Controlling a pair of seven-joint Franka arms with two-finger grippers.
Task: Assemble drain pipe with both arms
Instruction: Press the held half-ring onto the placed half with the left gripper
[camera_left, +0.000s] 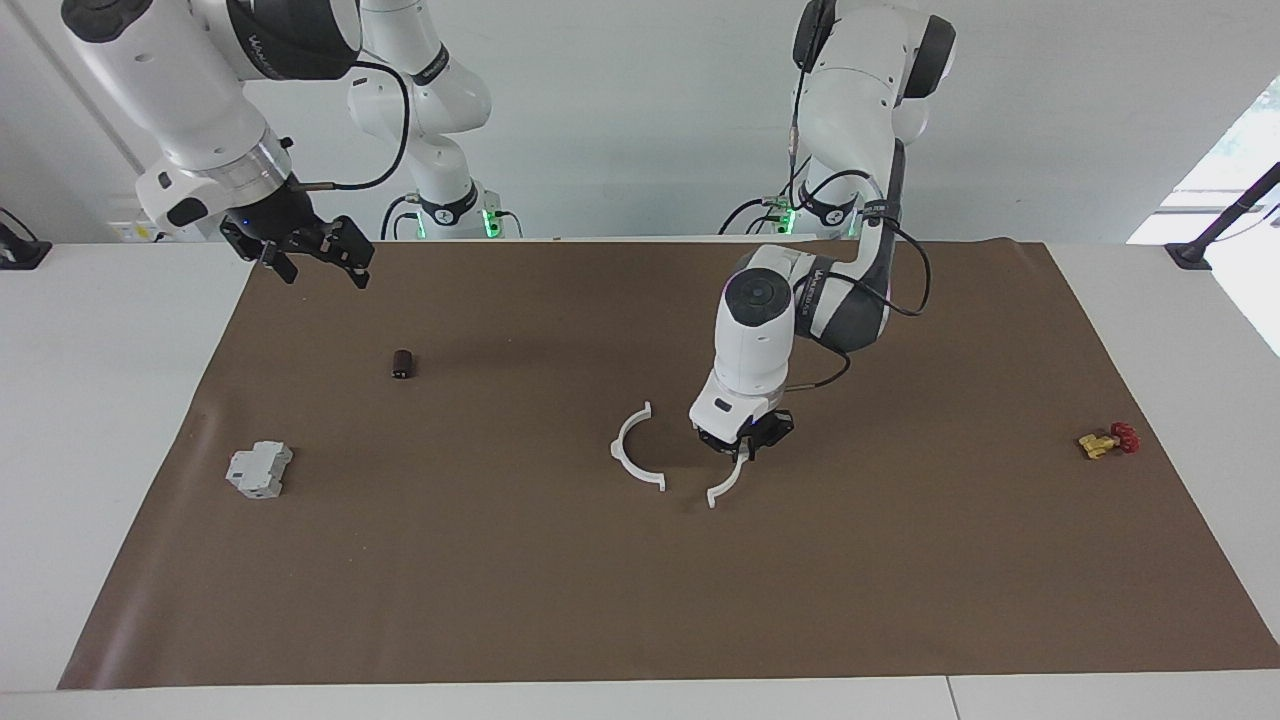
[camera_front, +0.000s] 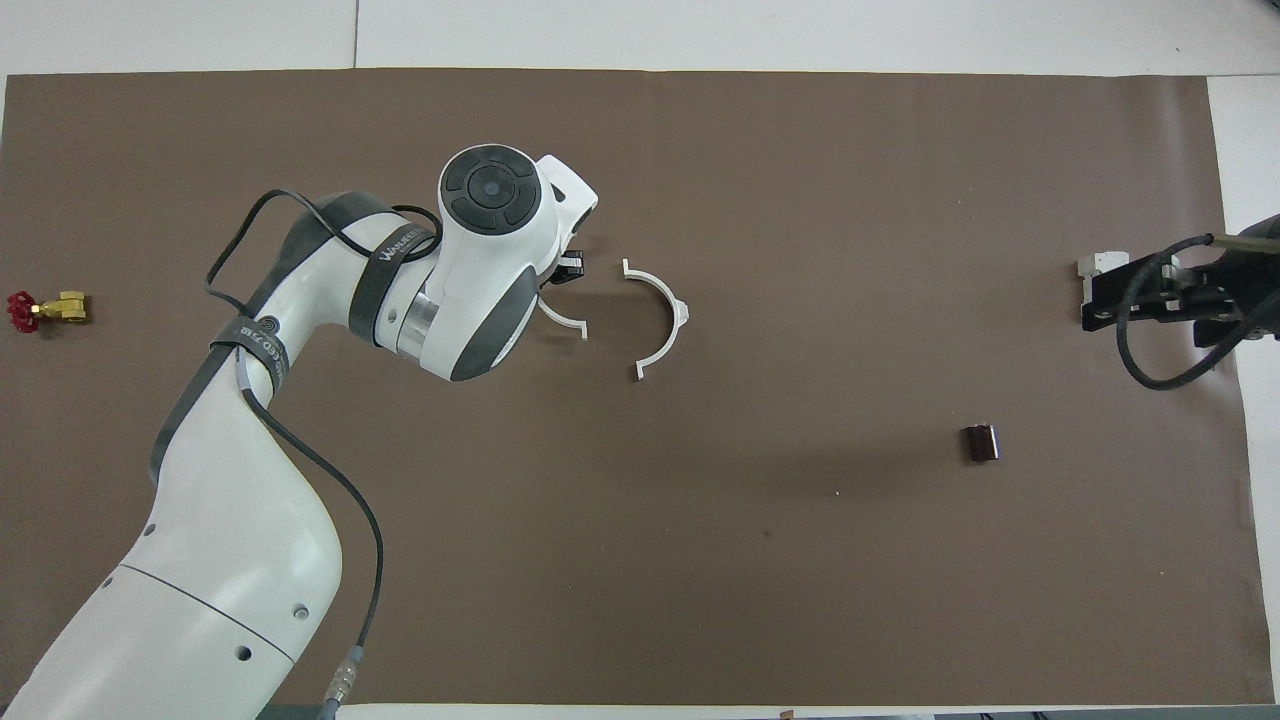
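Two white robot arms work at a white counter (camera_left: 100, 400) covered by a brown mat (camera_left: 640, 580). The left hand (camera_left: 743, 447) is down at the mat's middle, its fingers closed around one white half-ring pipe piece (camera_left: 727, 486), which is partly hidden beneath it. The second half-ring piece (camera_left: 633, 450) lies flat on the mat just beside it, toward the right arm's end, not touching it. The right arm waits, its hand (camera_left: 315, 262) raised over the mat's edge with fingers parted and holding nothing. A grey boxy block (camera_left: 259, 470), a small dark cylinder (camera_left: 402, 364) and a yellow-and-red valve (camera_left: 1108, 441) lie well apart from the pieces.
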